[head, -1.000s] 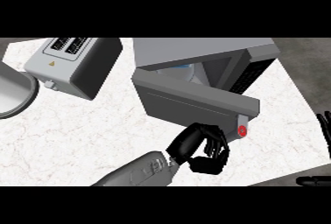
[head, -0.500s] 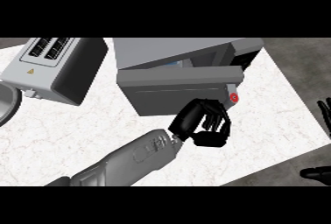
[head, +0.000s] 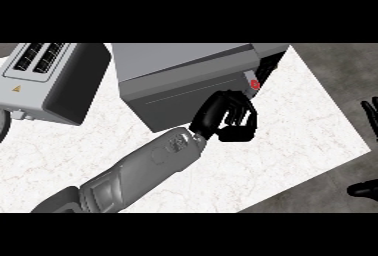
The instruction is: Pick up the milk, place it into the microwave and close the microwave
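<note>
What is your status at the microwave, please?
Left hand curled, against microwave door. Right hand open at right edge. Door looks nearly shut; milk unseen.

Microwave (head: 177, 65) stands at the rear of the white marble counter (head: 295, 135), its dark door face forward and a red button (head: 255, 84) at its right edge. Left hand (head: 221, 117) is in contact with the door beside that button. Toaster (head: 48, 80) stands left of the microwave. Right hand (head: 371, 112) shows at the right edge, fingers straight.
</note>
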